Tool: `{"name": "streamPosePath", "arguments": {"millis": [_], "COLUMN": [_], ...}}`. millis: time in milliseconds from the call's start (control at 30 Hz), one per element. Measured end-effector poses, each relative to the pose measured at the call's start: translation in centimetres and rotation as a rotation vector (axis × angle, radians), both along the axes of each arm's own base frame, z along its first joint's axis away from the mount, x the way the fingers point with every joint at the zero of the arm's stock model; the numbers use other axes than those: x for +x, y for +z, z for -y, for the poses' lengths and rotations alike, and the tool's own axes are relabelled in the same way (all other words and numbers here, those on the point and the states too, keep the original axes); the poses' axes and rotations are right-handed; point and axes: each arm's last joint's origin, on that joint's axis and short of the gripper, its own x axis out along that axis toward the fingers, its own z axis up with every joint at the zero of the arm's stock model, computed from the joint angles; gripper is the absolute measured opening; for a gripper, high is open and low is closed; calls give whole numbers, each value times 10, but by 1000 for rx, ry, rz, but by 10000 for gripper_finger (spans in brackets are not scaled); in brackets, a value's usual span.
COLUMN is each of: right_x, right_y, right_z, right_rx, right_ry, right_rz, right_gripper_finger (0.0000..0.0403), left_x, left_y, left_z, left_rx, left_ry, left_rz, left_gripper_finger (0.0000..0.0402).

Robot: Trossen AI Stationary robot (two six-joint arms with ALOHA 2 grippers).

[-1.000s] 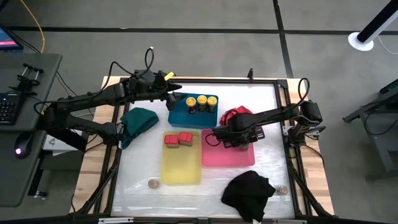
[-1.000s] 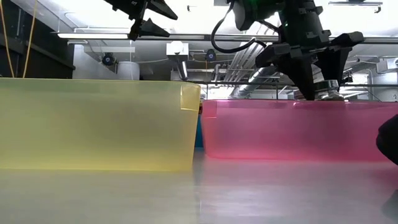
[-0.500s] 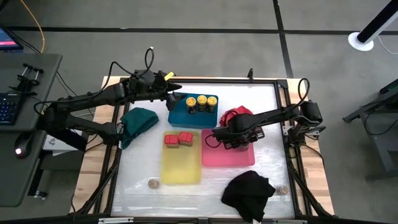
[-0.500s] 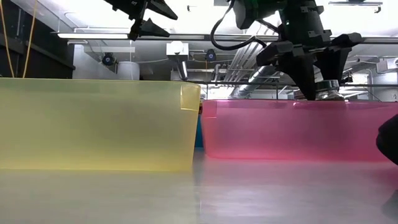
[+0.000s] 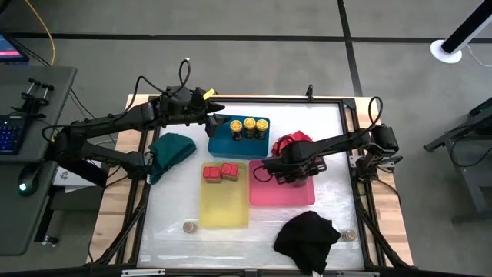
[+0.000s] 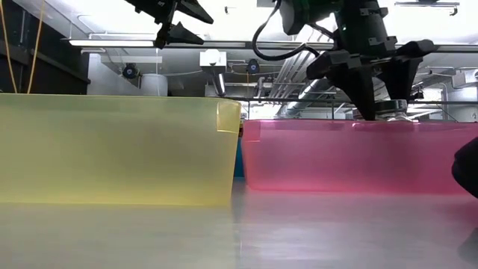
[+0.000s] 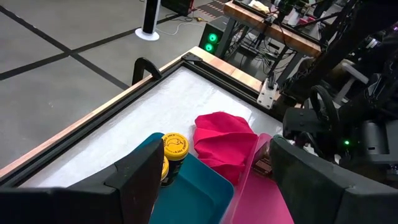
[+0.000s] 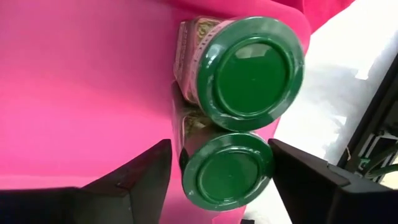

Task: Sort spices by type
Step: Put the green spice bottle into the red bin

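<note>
Two spice jars [image 8: 239, 118] with round green lids stand touching at the pink tray's [image 5: 284, 193] 3 o'clock end. The right end effector [image 5: 290, 171] hangs over them, fingers spread wide and empty. The left end effector [image 5: 217, 121] waits, open, at the blue tray's [image 5: 224, 143] 10 o'clock.

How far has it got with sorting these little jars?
Mostly sorted: three yellow-lidded jars fill the blue tray, two red-lidded jars the yellow tray. The open right gripper hovers over two green-lidded jars in the pink tray. Two silvery-lidded jars remain loose.
</note>
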Motion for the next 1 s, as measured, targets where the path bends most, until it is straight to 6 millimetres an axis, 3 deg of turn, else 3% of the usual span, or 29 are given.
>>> {"name": "streamPosePath", "arguments": {"millis": [233,633,1000], "right_x": [-2,-9,-22], "right_y": [0,4,34], "right_z": [0,0,1], "right_rx": [-7,9,29], "right_ry": [2,24,113], "right_rz": [-17,-87,69], "right_gripper_finger": [289,291,291], "left_x": [0,0,0], "left_y": [0,0,0], "left_z": [0,0,0], "left_rx": [0,0,0], "left_ry": [0,0,0], "left_rz": [0,0,0], "left_gripper_finger": [278,278,278]}}
